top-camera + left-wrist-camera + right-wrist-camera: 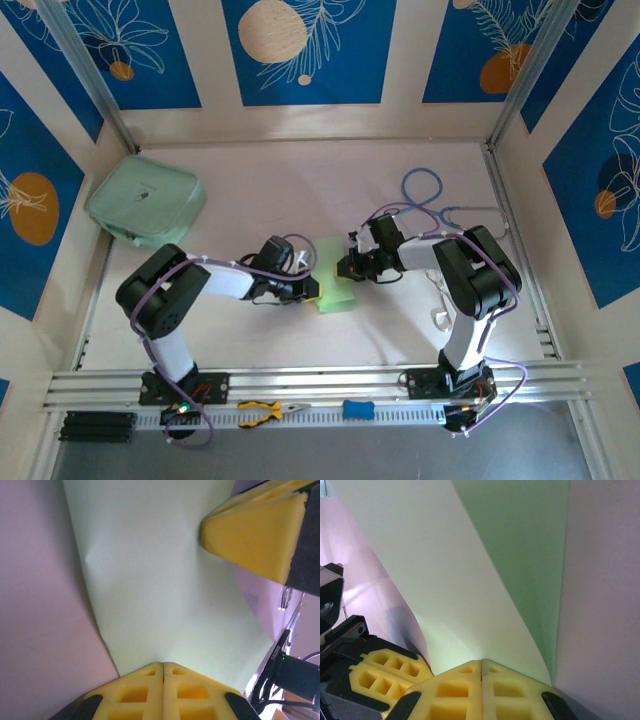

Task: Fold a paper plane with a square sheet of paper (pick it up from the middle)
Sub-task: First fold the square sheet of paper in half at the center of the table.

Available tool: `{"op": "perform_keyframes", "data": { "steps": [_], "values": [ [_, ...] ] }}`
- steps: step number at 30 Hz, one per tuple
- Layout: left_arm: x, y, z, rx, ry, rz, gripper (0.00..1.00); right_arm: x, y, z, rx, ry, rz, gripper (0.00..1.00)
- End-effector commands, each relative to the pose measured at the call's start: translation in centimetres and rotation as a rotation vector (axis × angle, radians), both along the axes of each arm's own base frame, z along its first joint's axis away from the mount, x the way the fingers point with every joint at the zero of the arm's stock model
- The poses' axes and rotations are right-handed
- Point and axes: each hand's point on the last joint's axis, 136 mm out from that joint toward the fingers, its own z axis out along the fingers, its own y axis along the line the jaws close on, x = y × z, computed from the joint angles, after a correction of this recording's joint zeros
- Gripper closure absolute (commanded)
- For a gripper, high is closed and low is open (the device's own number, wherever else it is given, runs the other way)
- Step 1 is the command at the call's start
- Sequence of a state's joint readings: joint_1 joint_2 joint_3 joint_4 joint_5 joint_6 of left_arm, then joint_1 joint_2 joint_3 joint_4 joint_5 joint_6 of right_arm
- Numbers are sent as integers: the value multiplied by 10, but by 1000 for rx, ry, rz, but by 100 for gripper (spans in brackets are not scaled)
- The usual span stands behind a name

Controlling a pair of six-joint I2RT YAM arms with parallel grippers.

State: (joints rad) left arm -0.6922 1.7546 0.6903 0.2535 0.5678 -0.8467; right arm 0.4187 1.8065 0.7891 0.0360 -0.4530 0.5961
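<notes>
Closest, my left gripper (164,666) is pinched shut on one edge of the square sheet of paper (160,580). My right gripper (481,662) is shut on the middle of the sheet, down at the mid-table (400,180). I judge both hands should move evenly, meeting edges squarely before creasing.

Sheet (339,294) x1, pouch (145,205) x1, pliers (266,410) x1.

No legible text, labels, brands, numbers. Blue wall panels (340,70), top of frame: leaf-and-circle print, no lettering.
</notes>
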Motion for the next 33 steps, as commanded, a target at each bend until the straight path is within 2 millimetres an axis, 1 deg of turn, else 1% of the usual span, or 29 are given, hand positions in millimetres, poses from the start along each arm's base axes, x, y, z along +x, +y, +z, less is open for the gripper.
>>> {"op": "perform_keyframes", "data": {
  "steps": [1,7,10,12,17,21,22,26,27,30,33],
  "values": [
    [-26,22,-19,106,72,-17,100,-25,-28,-38,-149,116,-45,100],
    [3,1,30,9,-22,35,100,-25,-29,-38,-148,117,-45,100],
    [11,-9,42,-35,-27,43,100,-25,-28,-38,-147,118,-45,100],
    [11,-14,42,-62,-12,42,100,-25,-28,-38,-147,117,-44,100],
    [-1,-19,25,-74,41,27,100,-25,-29,-38,-146,120,-45,100],
    [-14,-15,8,-53,78,12,100,-24,-29,-38,-148,118,-47,100],
    [-17,-11,3,-31,83,7,100,-25,-29,-38,-149,120,-46,100],
    [-33,19,-29,138,102,-7,100,-25,-31,-39,-155,121,-50,100],
    [-36,22,-34,152,107,-11,100,-26,-31,-40,-157,124,-50,100],
    [-45,27,-39,143,122,-16,100,-26,-30,-40,-156,123,-48,100],
    [-47,30,-33,141,99,-17,100,-25,-31,-39,-156,122,-49,100]
  ]
}}
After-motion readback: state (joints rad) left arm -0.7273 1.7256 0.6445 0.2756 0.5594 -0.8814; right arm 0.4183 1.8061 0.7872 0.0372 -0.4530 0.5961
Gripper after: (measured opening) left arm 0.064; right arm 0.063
